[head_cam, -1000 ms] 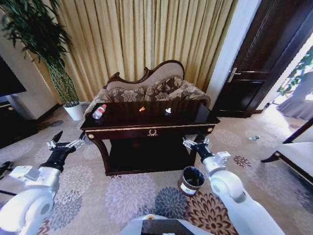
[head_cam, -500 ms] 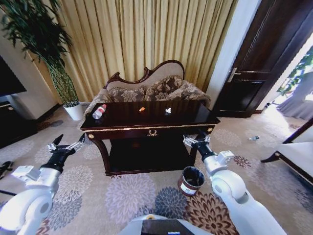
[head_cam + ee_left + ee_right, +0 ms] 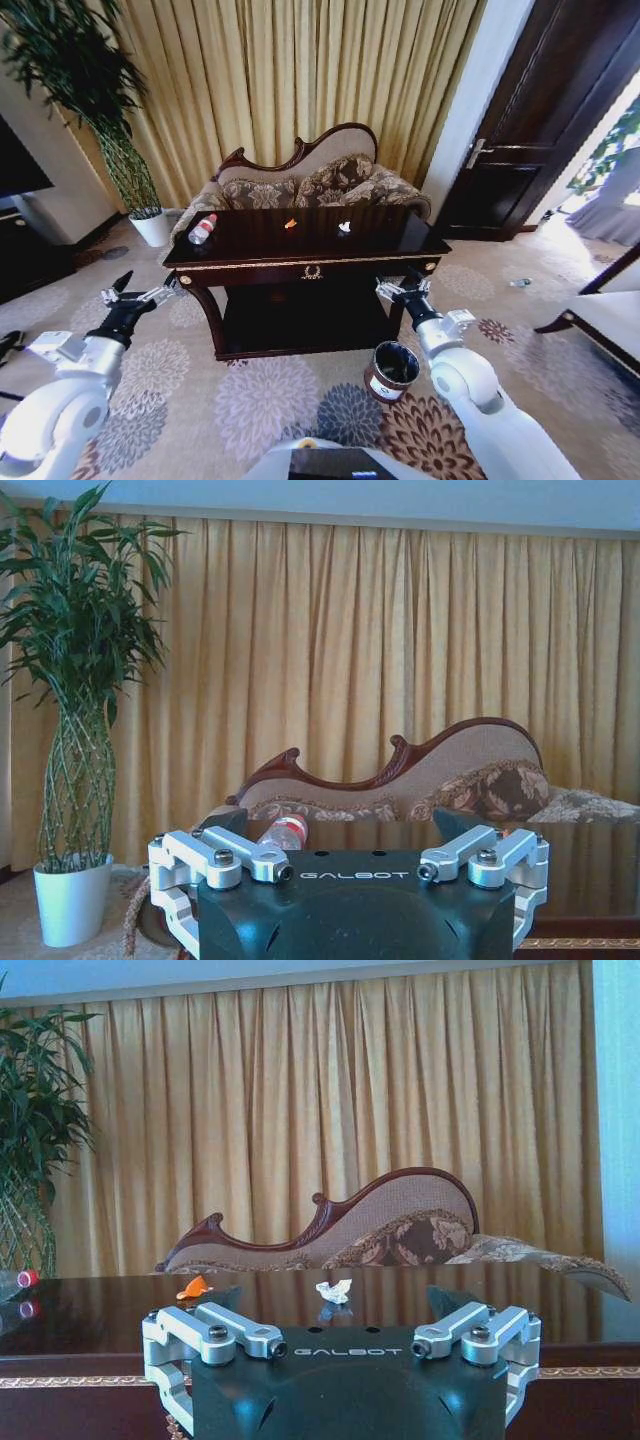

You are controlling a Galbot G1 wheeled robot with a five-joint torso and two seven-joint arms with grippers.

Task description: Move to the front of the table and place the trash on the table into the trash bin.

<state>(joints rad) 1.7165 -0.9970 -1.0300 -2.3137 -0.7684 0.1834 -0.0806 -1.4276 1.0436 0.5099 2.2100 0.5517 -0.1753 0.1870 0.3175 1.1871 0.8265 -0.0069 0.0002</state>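
- Nearest the robot, the left gripper point(image 3: 133, 294) hangs over the flowered carpet off the table's left front corner, its fingers spread wide with nothing between them.
- The right gripper point(image 3: 402, 290) is held out just short of the table's right front leg, fingers equally wide apart and empty.
- On the carpet beside the right arm, near the right front leg, stands the small round dark-brown trash bin with a black liner and white label point(image 3: 389, 370), upright and clear of the table.
- Beyond both grippers sits the large dark glossy wooden table with gold trim and a gold crest on its front point(image 3: 310, 262), a low shelf beneath it.
- On the top, near the left edge, lies the clear plastic bottle with a red cap and label point(image 3: 202, 229), on its side; the left wrist view shows it point(image 3: 283, 833) just past the gripper body.
- Toward the middle of the top, nearer the far edge, rests a small orange scrap point(image 3: 291, 223), seen in the right wrist view too point(image 3: 193, 1287).
- To its right, apart from it, lies a crumpled white paper bit point(image 3: 344, 227), also in the right wrist view point(image 3: 334, 1291).
- Behind the table's far edge stands a carved floral sofa point(image 3: 310, 180), with gold curtains point(image 3: 300, 80) hanging behind it.
- A tall green plant in a white pot point(image 3: 152, 226) sits far left of the table.
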